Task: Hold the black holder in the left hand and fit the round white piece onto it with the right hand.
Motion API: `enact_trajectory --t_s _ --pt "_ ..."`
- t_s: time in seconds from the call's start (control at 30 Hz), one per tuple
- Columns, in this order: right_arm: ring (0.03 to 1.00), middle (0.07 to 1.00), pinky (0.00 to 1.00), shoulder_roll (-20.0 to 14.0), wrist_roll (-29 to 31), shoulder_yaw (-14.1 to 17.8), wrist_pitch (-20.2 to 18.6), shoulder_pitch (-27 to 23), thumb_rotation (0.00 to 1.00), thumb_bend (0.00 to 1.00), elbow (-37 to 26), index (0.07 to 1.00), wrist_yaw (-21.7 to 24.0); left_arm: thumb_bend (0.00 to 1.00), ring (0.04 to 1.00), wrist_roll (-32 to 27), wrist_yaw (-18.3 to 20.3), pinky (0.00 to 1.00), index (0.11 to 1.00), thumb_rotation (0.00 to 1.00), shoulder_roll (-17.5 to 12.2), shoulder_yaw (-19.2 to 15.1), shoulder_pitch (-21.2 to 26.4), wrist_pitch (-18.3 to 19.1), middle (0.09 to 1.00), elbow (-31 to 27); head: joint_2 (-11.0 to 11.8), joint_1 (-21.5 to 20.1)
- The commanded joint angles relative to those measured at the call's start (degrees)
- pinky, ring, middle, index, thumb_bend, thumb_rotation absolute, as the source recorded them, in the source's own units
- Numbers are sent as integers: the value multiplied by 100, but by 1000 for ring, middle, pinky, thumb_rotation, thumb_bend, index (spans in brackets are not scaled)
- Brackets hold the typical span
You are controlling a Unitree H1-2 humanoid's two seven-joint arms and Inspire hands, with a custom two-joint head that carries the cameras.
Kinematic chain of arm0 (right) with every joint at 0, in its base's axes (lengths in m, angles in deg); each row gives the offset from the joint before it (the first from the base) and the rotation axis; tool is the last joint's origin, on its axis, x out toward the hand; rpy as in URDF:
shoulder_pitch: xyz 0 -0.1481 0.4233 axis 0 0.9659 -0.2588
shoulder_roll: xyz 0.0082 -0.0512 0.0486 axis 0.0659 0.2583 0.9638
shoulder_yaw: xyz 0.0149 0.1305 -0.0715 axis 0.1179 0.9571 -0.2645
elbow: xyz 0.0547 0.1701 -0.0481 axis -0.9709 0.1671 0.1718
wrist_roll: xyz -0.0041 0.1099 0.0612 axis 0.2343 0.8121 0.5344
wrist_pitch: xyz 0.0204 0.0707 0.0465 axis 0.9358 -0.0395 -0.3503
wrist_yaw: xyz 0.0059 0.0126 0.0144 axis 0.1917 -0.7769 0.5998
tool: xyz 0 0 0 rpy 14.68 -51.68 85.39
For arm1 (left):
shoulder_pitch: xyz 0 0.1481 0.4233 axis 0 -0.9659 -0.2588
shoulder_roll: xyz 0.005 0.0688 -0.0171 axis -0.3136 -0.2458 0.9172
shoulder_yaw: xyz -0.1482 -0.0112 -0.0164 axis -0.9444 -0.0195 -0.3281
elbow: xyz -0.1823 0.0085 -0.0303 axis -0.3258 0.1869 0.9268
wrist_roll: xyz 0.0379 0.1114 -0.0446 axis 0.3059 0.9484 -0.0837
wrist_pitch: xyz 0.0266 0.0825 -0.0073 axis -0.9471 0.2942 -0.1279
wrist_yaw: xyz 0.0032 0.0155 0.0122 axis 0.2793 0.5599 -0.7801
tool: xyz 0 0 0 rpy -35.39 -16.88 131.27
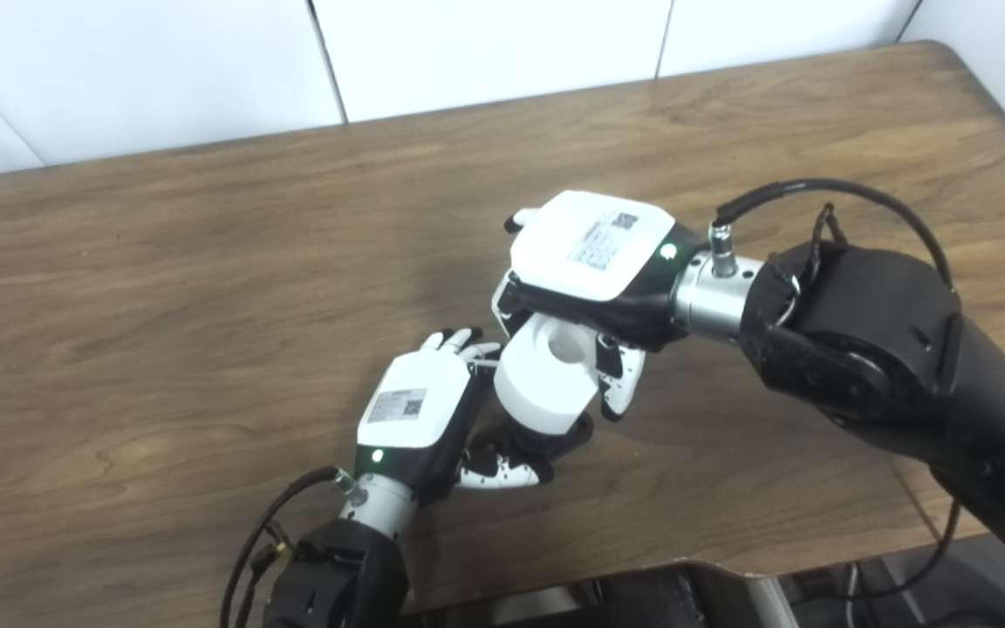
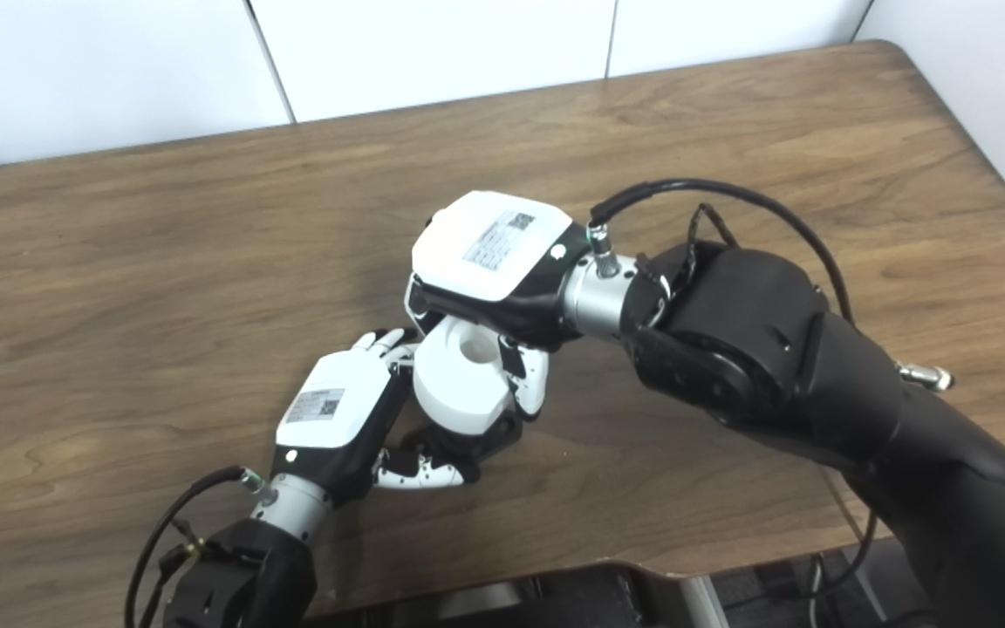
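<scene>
Near the table's front edge, the left hand (image 1: 420, 410) is wrapped around one black holder (image 1: 555, 436), of which only a dark sliver shows below the white piece; its fingers (image 1: 502, 474) curl under and beside it. One round white piece (image 1: 548, 377), a thick ring with a central hole, sits on top of the holder, tilted slightly. The right hand (image 1: 594, 262) comes from the right and covers the ring from above, its fingers (image 1: 620, 384) closed down on the ring's sides. Both hands meet at the ring, hiding most of the holder. One brown wooden table (image 1: 162, 288) lies beneath, with white wall panels (image 1: 485, 44) behind it.
</scene>
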State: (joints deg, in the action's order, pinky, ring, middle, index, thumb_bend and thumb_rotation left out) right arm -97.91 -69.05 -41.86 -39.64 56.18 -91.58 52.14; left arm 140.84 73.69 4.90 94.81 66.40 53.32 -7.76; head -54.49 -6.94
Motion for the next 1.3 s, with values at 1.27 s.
enact_trajectory --t_s 1.27 --pt "629 485 927 -102 -262 -691 -266 -253 0 530 -84 485 599 515 941 122 113 971 489 58 192 129 28 9 833 30 -87 28"
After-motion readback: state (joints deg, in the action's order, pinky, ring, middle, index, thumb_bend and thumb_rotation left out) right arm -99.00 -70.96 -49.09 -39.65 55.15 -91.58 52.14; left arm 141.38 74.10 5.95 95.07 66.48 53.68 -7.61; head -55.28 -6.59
